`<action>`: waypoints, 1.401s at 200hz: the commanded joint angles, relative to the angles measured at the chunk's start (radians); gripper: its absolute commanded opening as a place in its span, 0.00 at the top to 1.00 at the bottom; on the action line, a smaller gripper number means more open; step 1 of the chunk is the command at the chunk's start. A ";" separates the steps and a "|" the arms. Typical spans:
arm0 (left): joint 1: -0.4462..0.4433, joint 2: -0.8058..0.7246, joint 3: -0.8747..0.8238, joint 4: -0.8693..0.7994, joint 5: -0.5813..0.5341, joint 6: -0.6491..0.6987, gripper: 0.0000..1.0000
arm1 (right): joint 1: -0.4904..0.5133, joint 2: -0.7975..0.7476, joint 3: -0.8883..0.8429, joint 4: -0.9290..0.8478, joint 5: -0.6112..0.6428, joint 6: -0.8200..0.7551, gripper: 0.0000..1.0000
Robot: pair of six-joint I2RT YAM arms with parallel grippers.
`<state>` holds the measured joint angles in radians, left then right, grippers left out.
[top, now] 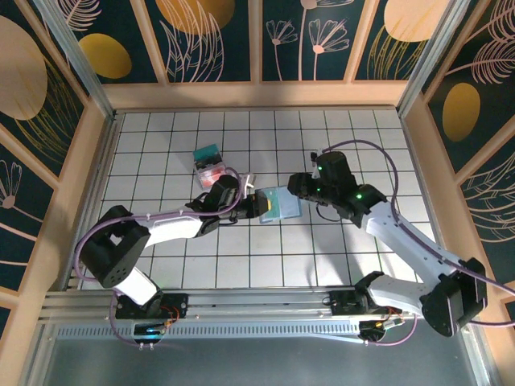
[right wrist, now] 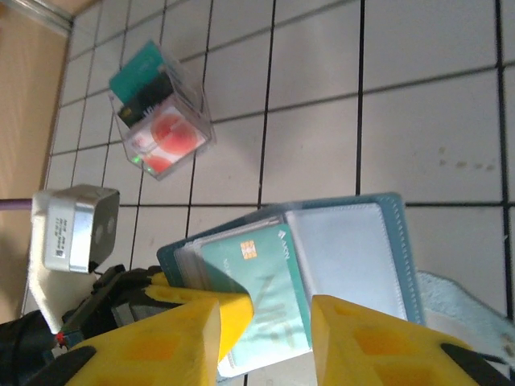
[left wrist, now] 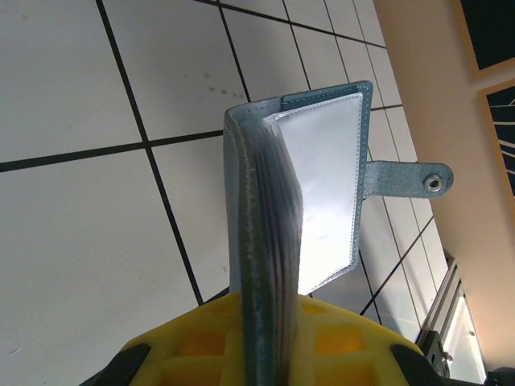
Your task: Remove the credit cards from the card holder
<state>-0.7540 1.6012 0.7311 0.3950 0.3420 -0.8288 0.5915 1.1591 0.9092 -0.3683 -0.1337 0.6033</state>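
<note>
Right gripper (right wrist: 265, 326) is near the teal credit card (right wrist: 261, 277) inside the card holder (right wrist: 354, 249).

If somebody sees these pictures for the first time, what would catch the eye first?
The blue-grey card holder, held open by the left hand at the middle of the tiled table. The right hand has its yellow fingers near a teal card that seems partly out. Behind, to the left, a clear box holds teal, black and red-pink cards.
</note>
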 commanded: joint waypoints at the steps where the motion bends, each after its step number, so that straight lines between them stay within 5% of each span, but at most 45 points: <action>1: -0.007 0.030 0.019 0.049 0.038 -0.016 1.00 | 0.009 0.040 -0.034 0.061 -0.056 0.048 0.69; 123: -0.007 0.087 0.024 0.041 0.071 -0.016 1.00 | 0.021 0.249 -0.093 0.160 -0.100 0.049 0.84; 280: 0.014 0.093 -0.021 0.054 0.027 -0.030 0.97 | 0.016 0.441 -0.099 0.226 -0.086 0.045 0.90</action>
<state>-0.7479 1.6955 0.7212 0.4156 0.3817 -0.8516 0.6041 1.5757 0.8234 -0.1600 -0.2337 0.6426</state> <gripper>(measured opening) 0.092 0.109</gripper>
